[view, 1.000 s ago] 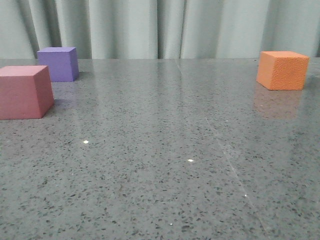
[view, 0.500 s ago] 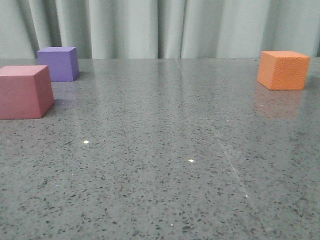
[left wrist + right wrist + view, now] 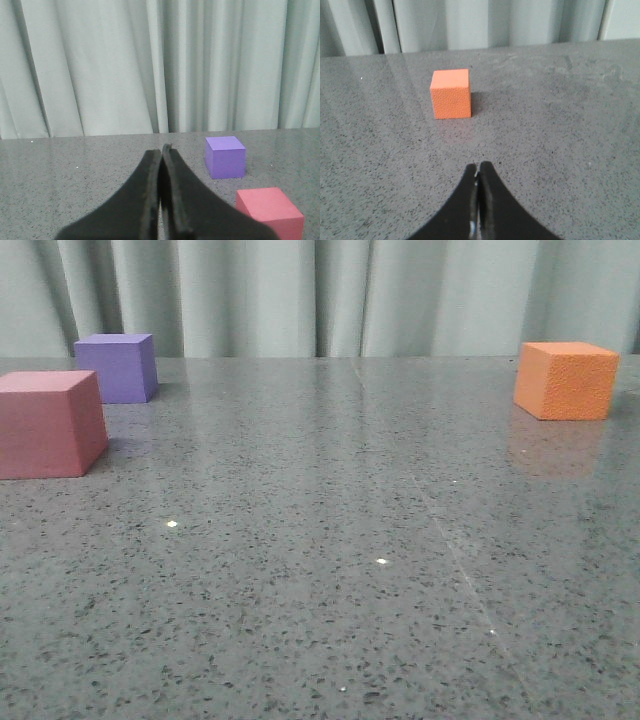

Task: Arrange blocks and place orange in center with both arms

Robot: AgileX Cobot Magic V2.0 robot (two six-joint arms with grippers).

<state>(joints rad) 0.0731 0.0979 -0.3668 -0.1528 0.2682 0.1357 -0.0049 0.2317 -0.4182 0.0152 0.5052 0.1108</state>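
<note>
**Blocks unsorted; both pincers closed and empty: main risks lie in the approach**

The orange block sits far right on the grey speckled surface, well apart from the other two. The pink block rests at the far left, with the purple block just behind it, near but not touching. The middle of the surface is bare; no step of the arrangement looks done.

The left pincer has its fingers pressed together, holding nothing. The right pincer is likewise closed and empty, pointed roughly toward the orange block, slightly to one side of it.

Risks, as judged:
- A pincer that advances with its fingers together would push a block rather than grip it; light foam on a glossy top would likely slide or spin.
- The pink and purple blocks stand close; reaching for one may nudge the other.
- With both arms converging on the middle, they could collide.
- An off-centre grip may tilt a block on release.
</note>
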